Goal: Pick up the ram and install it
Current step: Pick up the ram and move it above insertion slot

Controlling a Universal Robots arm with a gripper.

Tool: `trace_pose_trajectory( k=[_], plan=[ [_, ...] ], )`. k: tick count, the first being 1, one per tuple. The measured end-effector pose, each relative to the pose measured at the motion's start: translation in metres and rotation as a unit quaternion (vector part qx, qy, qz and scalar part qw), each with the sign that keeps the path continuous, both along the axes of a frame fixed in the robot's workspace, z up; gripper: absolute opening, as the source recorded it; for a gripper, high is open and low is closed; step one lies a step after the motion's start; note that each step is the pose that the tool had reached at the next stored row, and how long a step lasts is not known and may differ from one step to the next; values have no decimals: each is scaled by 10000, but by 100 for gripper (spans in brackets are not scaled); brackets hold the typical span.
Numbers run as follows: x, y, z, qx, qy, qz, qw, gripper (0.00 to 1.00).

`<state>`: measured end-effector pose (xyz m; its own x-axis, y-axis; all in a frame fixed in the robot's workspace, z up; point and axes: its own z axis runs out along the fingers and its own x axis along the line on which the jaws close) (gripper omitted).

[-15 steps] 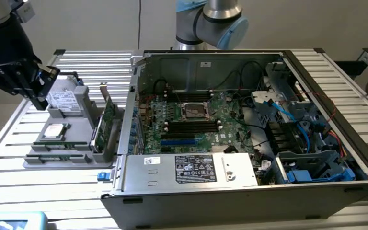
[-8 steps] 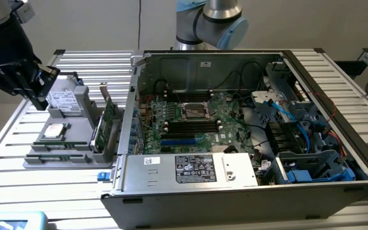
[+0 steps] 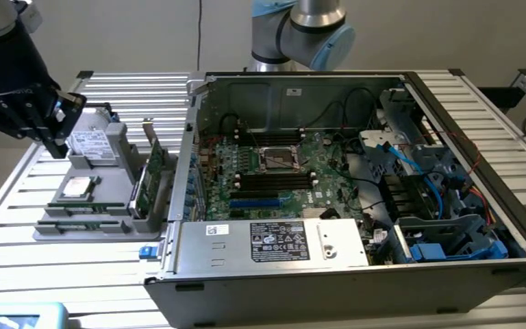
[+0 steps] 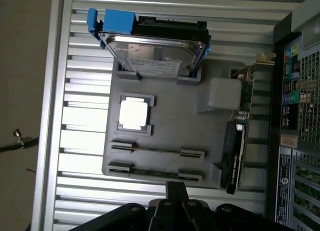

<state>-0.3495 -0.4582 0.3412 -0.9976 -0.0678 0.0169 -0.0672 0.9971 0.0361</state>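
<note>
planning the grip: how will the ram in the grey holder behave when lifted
Likely stiff and light: the ram is a thin, narrow board. It stands on edge in the grey holder, so may tilt or bind coming out.

Ribbed silver slatted metal desk (image 4: 82, 141): gleams bare, throws back glare. Grey moulded plastic tray (image 4: 175, 128): looks matt and smooth. Long thin green circuit-board ram (image 4: 150, 172) in a tray slot: looks dull, edge on. Silver metal-lidded hard drive (image 4: 155, 46): shines almost mirror-like, carries a white paper label, rests in glossy blue plastic brackets (image 4: 117, 22). Square metal-capped processor chip (image 4: 134, 113): glares white. Dark grey sheet-metal computer case (image 3: 336, 288): looks matt outside, bare and lightly shiny inside. Black end effector (image 4: 176, 187): looks satin, smooth.
</note>
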Motion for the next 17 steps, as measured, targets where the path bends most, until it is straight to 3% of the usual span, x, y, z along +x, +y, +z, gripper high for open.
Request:
trace_pose_trajectory(
  k=[5, 9, 12, 17],
  plan=[
    [0, 1, 0, 0, 0, 363, 9993, 11],
    [-1, 1, 0, 1, 0, 725, 9974, 11],
    [-1, 1, 0, 1, 0, 996, 9950, 11],
    [0, 0, 0, 0, 0, 1451, 9894, 11]
  ],
)
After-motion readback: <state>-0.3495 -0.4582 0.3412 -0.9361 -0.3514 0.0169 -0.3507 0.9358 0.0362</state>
